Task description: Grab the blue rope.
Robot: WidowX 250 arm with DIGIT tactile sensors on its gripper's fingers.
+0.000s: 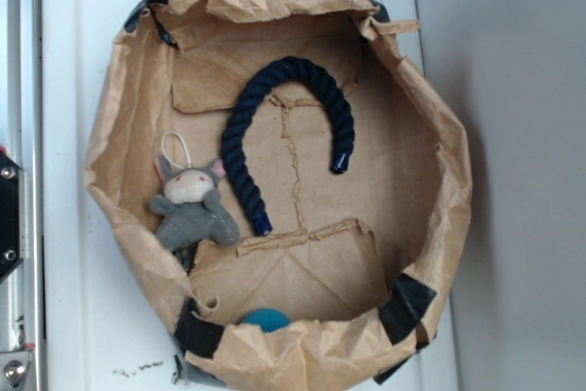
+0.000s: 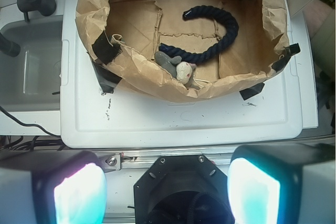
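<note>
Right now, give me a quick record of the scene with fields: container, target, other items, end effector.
container: crumpled brown paper bag rolled open, on a white surface
target: blue rope, bent in a U, lying on the bag floor, ungrasped
other items: grey plush bunny beside one rope arm; teal ball partly hidden by the bag wall
end effector: open, outside the bag, well short of the rope

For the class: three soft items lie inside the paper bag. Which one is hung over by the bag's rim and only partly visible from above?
The teal ball, tucked beneath the paper bag's near rim. The blue rope and grey plush bunny lie fully exposed.
</note>
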